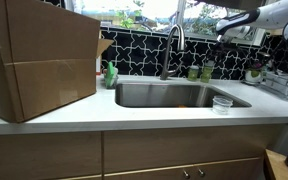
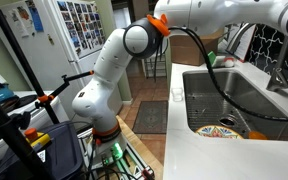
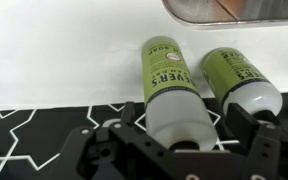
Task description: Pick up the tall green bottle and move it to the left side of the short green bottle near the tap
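The tall green bottle (image 3: pixel 169 85), with a pale top, fills the middle of the wrist view. My gripper (image 3: pixel 184 120) is open, and its dark fingers stand on either side of that pale top, with a gap on the right side. The short green bottle (image 3: pixel 239 78) stands close beside it. In an exterior view the two bottles, tall (image 1: pixel 207 69) and short (image 1: pixel 193 72), stand on the counter behind the sink, just right of the tap (image 1: pixel 172 45). My gripper (image 1: pixel 225 32) hangs above them.
A steel sink (image 1: pixel 174 95) lies in front of the bottles. A bright green soap bottle (image 1: pixel 111 74) stands at its left, beside a large cardboard box (image 1: pixel 39 55). A clear plastic cup (image 1: pixel 222 103) and a dish rack (image 1: pixel 284 82) are at the right. The patterned backsplash (image 1: pixel 144 50) is behind.
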`<control>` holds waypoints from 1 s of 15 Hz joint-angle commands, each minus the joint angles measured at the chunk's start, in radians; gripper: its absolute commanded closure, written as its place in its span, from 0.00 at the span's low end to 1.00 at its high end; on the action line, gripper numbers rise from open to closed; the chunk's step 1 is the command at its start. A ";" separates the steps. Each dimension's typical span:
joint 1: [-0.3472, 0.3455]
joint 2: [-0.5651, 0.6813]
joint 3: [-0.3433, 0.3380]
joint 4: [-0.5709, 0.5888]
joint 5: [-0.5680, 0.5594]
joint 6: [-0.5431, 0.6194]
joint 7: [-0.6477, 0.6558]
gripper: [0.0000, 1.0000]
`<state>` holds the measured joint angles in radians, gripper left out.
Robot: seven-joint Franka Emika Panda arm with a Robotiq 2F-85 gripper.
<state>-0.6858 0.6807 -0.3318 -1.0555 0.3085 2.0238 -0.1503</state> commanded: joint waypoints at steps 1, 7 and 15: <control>-0.018 0.034 0.009 0.031 0.015 0.016 -0.019 0.32; -0.023 0.044 0.017 0.026 0.025 0.063 -0.037 0.00; -0.039 0.042 0.027 0.026 0.027 0.065 -0.066 0.58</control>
<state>-0.6988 0.7127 -0.3215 -1.0458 0.3086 2.0923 -0.1848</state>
